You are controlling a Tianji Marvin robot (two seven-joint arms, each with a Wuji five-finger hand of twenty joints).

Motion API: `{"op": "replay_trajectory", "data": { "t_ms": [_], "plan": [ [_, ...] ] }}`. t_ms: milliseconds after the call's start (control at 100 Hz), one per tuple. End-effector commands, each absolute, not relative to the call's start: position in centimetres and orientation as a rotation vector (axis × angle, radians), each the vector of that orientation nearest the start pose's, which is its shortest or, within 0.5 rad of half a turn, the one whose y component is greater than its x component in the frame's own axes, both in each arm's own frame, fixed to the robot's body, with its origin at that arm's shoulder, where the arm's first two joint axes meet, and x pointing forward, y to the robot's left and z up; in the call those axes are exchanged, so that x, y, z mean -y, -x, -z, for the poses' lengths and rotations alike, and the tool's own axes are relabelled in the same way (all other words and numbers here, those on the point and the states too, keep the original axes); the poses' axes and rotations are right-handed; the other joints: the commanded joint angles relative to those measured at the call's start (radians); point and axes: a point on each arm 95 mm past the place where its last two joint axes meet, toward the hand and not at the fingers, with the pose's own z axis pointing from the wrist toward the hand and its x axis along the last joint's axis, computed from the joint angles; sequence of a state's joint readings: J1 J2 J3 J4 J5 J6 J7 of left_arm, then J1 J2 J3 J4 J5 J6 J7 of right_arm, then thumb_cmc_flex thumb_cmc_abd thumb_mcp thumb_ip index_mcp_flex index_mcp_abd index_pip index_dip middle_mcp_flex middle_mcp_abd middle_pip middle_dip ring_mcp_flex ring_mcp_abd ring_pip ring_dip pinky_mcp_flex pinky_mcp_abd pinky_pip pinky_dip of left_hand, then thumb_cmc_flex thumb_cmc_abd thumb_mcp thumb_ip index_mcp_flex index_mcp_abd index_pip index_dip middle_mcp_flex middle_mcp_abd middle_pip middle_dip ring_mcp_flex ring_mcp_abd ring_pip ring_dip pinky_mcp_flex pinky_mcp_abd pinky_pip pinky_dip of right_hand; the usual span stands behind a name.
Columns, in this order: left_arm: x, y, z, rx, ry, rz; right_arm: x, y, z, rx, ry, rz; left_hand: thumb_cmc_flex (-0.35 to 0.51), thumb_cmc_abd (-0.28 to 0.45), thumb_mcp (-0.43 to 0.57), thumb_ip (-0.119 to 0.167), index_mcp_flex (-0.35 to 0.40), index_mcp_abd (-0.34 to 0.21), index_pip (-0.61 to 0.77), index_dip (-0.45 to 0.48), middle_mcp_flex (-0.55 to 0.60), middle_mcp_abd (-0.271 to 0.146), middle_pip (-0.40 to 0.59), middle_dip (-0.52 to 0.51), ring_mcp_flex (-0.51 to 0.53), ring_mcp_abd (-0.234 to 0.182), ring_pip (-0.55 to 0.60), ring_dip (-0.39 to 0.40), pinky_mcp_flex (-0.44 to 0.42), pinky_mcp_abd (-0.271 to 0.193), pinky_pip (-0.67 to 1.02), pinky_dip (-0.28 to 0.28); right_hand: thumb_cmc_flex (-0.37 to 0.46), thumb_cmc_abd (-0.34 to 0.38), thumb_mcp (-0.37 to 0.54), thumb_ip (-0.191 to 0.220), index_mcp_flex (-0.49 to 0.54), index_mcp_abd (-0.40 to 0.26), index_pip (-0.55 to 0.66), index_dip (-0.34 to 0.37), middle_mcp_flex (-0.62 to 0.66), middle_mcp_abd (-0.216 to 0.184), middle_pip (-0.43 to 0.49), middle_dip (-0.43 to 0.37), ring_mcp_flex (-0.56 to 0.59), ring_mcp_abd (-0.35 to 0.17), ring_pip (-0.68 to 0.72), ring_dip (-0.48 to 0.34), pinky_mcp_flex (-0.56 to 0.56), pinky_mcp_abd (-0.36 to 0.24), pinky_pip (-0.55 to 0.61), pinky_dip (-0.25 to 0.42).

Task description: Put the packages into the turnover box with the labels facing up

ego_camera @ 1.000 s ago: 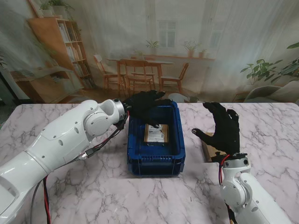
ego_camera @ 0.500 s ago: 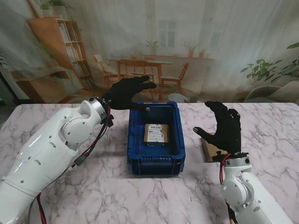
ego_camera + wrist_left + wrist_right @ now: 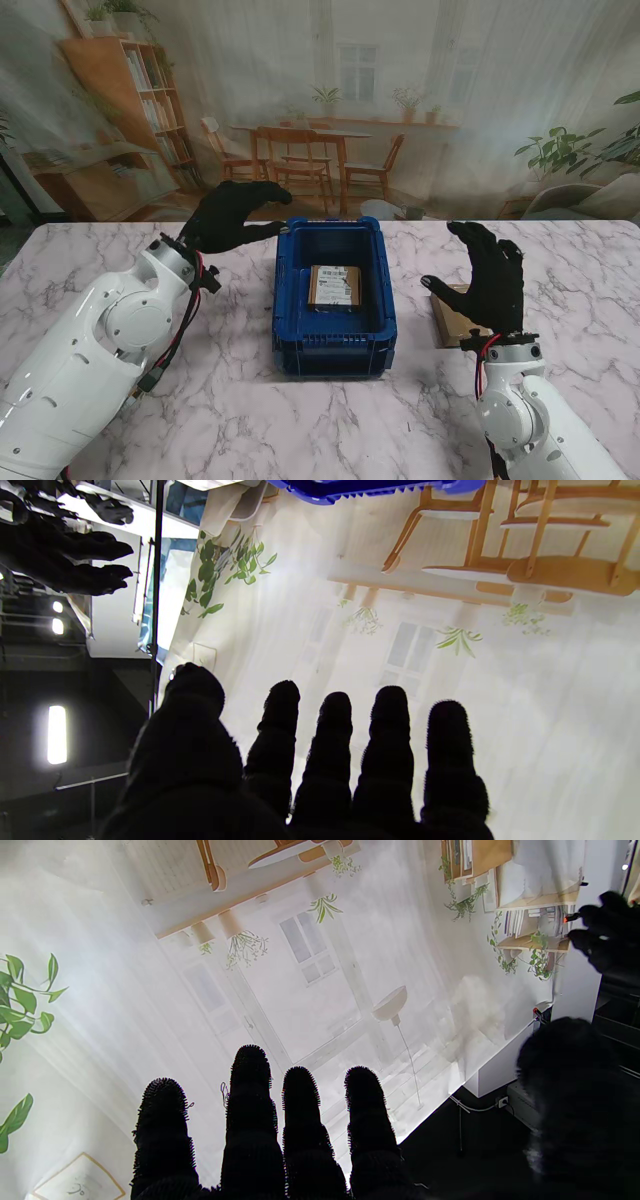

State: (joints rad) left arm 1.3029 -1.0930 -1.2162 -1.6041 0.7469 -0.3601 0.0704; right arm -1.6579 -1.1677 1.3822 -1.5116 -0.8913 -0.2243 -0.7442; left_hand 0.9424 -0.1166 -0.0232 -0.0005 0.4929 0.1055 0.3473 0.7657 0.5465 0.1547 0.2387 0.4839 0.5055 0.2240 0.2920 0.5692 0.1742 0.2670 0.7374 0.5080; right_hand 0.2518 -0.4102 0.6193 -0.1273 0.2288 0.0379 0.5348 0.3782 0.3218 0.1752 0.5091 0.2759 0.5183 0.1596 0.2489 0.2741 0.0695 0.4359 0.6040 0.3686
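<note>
Right hand (image 3: 487, 285) hovers spread and empty; directly under its palm a flat brown package (image 3: 452, 318) lies on the desk (image 3: 200, 400). It looks light, stiff cardboard: pinch opposite edges. Farther off, the blue turnover box (image 3: 334, 345) holds one labelled package (image 3: 334, 285); beyond it, left hand (image 3: 232, 215) hangs open, empty.

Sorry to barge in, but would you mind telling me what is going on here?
The robot is sorting packages into the blue turnover box. One package already lies inside, label up. The left hand hangs open and empty beside the box. The right hand is open over a second package on the marble table.
</note>
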Motion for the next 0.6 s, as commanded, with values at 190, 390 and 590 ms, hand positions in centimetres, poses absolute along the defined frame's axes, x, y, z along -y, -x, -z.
{"op": "replay_trajectory", "data": {
  "t_ms": [190, 390, 590],
  "plan": [
    [2.0, -43.8, 24.0, -1.296, 1.045, 2.065, 6.7, -36.7, 30.5, -0.737, -0.984, -1.82, -0.031, 0.085, 0.002, 0.006, -0.02, 0.022, 0.007, -0.047, -0.017, -0.005, 0.105, 0.16, 0.021, -0.01, 0.13, 0.229, 0.001, -0.036, 0.104, 0.082, 0.016, 0.012, -0.026, 0.019, 0.003, 0.009, -0.023, 0.004, -0.013, 0.007, -0.022, -0.01, -0.047, 0.003, -0.067, -0.011, 0.013, -0.043, -0.017, 0.025],
    [1.7, -42.4, 26.4, -1.226, 1.133, 2.07, 7.6, -36.0, 31.3, -0.761, -1.004, -1.755, -0.043, 0.09, 0.001, 0.003, 0.012, 0.024, -0.019, -0.093, -0.024, -0.015, 0.183, 0.291, 0.017, -0.018, 0.201, 0.363, -0.013, -0.029, 0.113, 0.096, 0.009, 0.002, -0.03, 0.019, -0.006, 0.035, -0.036, 0.0, -0.028, 0.014, -0.028, -0.012, -0.056, 0.02, -0.073, -0.014, 0.01, -0.04, -0.014, 0.032],
    [1.5, -41.4, 27.6, -1.179, 1.176, 2.063, 8.4, -35.6, 32.9, -0.805, -1.071, -1.619, -0.047, 0.095, -0.001, 0.001, 0.013, 0.025, -0.047, -0.113, -0.063, 0.009, 0.083, 0.208, -0.021, -0.005, 0.085, 0.262, -0.05, -0.013, 0.054, 0.071, -0.03, -0.001, -0.041, 0.013, 0.016, 0.051, -0.106, -0.033, -0.068, 0.039, -0.057, -0.026, -0.081, 0.035, -0.098, -0.021, -0.004, -0.036, -0.022, 0.045]
  ]
}}
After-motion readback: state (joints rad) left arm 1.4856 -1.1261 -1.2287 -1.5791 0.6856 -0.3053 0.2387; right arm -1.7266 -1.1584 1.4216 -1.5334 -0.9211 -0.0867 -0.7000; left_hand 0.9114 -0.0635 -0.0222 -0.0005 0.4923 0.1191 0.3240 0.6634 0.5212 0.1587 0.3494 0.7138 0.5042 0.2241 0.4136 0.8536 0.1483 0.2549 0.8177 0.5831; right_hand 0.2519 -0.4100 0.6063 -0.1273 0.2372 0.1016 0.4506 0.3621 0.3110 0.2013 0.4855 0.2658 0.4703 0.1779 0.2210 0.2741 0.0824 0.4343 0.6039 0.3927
